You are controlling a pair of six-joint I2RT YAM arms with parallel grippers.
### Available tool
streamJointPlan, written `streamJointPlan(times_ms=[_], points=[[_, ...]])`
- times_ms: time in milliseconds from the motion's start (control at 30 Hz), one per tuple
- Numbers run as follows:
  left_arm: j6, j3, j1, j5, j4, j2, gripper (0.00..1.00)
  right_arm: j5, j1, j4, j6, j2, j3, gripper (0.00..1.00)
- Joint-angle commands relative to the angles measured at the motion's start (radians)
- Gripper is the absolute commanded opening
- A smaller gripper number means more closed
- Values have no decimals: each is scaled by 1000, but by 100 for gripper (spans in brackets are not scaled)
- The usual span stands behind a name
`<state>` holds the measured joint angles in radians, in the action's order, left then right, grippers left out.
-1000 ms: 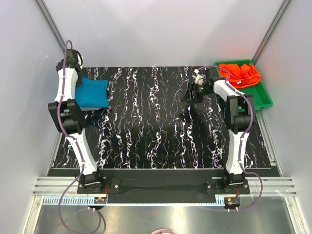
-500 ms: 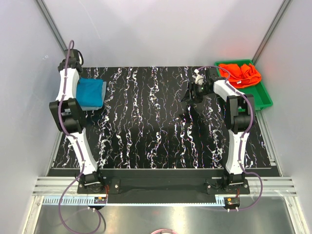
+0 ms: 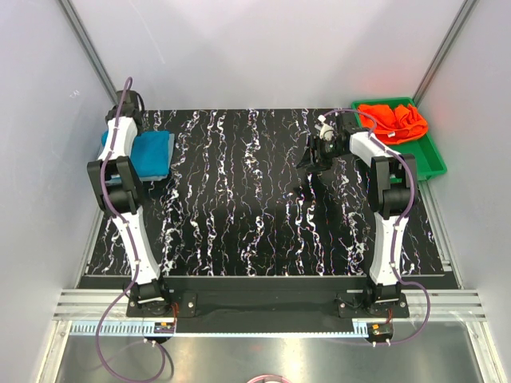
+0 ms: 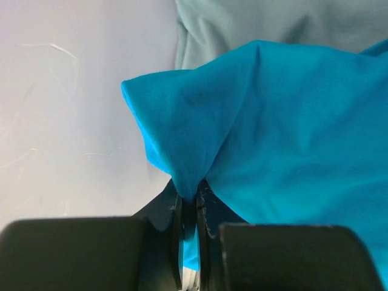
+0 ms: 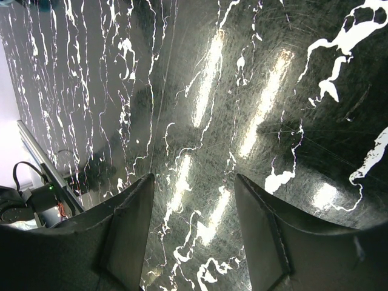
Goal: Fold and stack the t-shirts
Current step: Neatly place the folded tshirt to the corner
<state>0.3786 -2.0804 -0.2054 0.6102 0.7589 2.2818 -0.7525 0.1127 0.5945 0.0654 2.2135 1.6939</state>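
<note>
My left gripper [image 4: 189,209] is pinching nearly shut on a peaked fold at the edge of the teal t-shirt [image 3: 152,153], with the cloth running down between the jaws. The shirt is lying as a compact folded block at the far-left corner of the mat [image 3: 255,207]. The grey-blue t-shirt [image 4: 273,24] is showing just past the teal one in the left wrist view. It's probably sitting underneath as the stack's base, but I can't tell for sure. My right gripper [image 5: 194,182] is hanging with its jaws well apart and holding nothing, over bare mat right of the middle. The orange-red t-shirt [image 3: 393,120] is sitting crumpled and unfolded in the green tray [image 3: 431,163], on the mat's far-right corner. My judgement is that two shirts are folded or nearly so and I'm placing or tidying the teal one on the pile. That leaves letting go of the teal, fetching the orange-red one, spreading and folding it on the mat, and stacking it at the far-left corner.
</note>
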Motion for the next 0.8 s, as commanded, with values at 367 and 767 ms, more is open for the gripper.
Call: streamJointPlan(times_ms=[367,767], points=[[51,29,40,224,-174,-44,99,10,4,-27,-10,-103,4,65],[-144,80,414,-44,-79,-343,99,215,-13,-102,-9,-302,-16,71]])
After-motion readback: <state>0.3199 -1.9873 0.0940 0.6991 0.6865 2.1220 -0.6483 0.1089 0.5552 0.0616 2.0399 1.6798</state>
